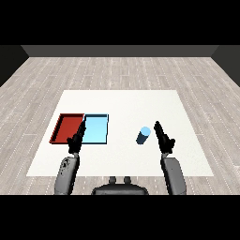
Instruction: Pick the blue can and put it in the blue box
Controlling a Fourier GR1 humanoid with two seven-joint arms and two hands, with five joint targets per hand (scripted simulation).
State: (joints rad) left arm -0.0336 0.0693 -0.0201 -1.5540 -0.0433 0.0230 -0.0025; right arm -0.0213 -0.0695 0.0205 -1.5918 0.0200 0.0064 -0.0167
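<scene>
The blue can (143, 136) stands on the white table, right of the middle. My right hand (162, 137) is just to the can's right, a small gap apart, with its fingers straight and pointing away from me. The light blue tray (97, 129) lies left of the can, with nothing in it. My left hand (76, 140) hovers at the near edge where the two trays meet, fingers straight, holding nothing.
The red tray (67, 128) lies directly left of the light blue tray, touching it. The white table (122, 105) stretches well beyond the trays and can, over a grey wooden floor.
</scene>
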